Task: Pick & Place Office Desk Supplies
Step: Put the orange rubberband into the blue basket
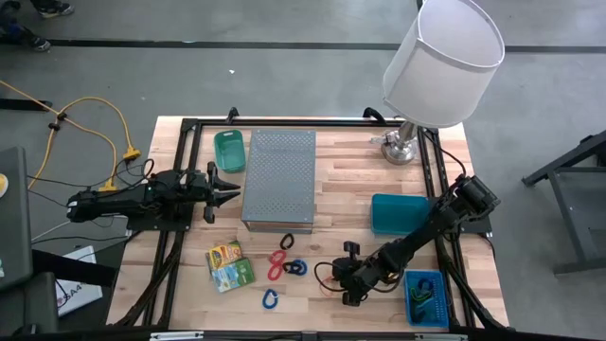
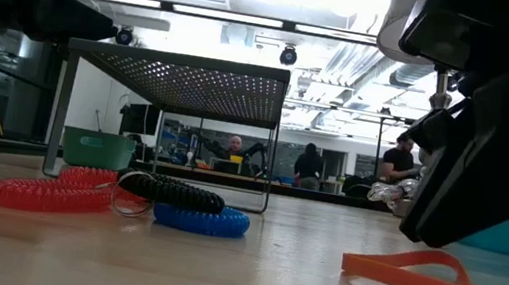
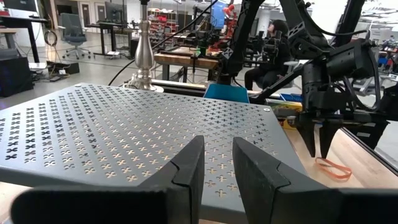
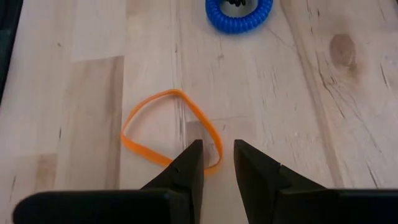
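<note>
- Office desk supplies mostly loose on the wooden table (image 1: 331, 180); some already in the blue bin (image 1: 426, 298); lots left, probably.
- Orange rubber band (image 4: 171, 129): thin, bendy, flat; right under right gripper (image 4: 217, 163); narrow gap, holding nothing.
- Coiled red (image 2: 49, 195), black (image 2: 171, 191), blue (image 2: 200, 219) loops: springy, ridged.
- Left gripper (image 3: 217, 163): narrow gap, empty, beside holey grey metal box (image 1: 279, 178).

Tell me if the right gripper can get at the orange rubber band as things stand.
Probably yes: the right gripper hangs right over the orange rubber band, fingers slightly apart, with only bare table around it.
</note>
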Robot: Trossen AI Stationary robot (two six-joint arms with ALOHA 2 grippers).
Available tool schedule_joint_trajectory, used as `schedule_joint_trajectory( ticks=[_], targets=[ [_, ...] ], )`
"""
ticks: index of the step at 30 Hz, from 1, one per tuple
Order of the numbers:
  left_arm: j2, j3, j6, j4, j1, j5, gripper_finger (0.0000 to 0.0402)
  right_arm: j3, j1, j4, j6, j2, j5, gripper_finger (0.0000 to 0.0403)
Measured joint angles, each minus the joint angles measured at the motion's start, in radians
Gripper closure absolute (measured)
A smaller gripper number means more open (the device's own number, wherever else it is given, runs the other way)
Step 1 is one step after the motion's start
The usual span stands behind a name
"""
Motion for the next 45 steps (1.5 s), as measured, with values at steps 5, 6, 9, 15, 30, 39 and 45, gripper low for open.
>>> schedule_joint_trajectory(
  ticks=[5,6,9,15,30,39,45],
  targets=[
    [0.000,0.000,0.000,0.000,0.000,0.000,0.0323,0.001,0.000,0.010,0.005,0.015,-0.012,0.0324],
    [0.000,0.000,0.000,0.000,0.000,0.000,0.0323,0.000,0.000,0.006,0.006,0.021,-0.019,0.0324],
    [0.000,0.000,0.000,0.000,0.000,0.000,0.0323,0.001,-0.005,0.015,0.027,0.040,-0.039,0.0324],
    [0.000,0.000,0.000,0.000,0.000,0.000,0.0323,0.001,-0.005,0.020,0.025,0.043,-0.042,0.0324],
    [0.000,0.000,0.000,0.000,0.000,0.000,0.0323,-0.001,-0.010,0.013,-0.009,0.039,0.032,0.0324],
    [0.000,0.000,0.000,0.000,0.000,0.000,0.0323,-0.002,-0.012,0.014,-0.022,0.038,0.012,0.0324],
    [0.000,0.000,0.000,0.000,0.000,0.000,0.0323,-0.001,-0.003,0.015,-0.005,0.037,0.001,0.0324]
  ],
)
